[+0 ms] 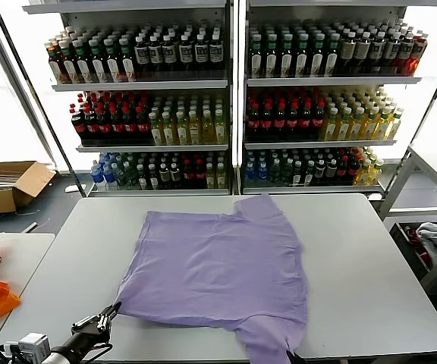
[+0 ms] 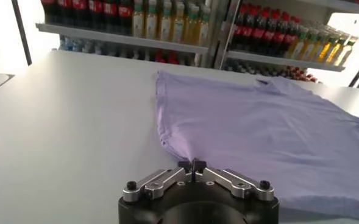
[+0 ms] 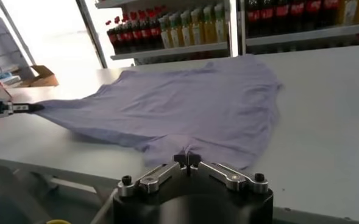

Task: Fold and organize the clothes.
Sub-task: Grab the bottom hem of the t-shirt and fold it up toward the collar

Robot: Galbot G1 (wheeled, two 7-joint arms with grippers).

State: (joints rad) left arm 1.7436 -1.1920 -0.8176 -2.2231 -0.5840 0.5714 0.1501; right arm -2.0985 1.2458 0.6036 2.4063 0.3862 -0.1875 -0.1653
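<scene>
The left hand [image 1: 111,311] is pinching the T-shirt [image 1: 218,265] at its near left corner, fingers together on the hem; the right hand [image 3: 188,161] is clamping its near sleeve (shirt lying flat mid-table [image 1: 370,265]). Thin fabric risks slipping free when lifted.

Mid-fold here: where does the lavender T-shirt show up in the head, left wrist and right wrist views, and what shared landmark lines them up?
Head view: the lavender T-shirt lies spread on the grey table, centre, with the left gripper at its near-left corner.
Left wrist view: it fills the right half, just beyond the shut fingers.
Right wrist view: it spreads across the middle, one sleeve near the right gripper.
Shared landmark: the drink shelves behind the table.
</scene>
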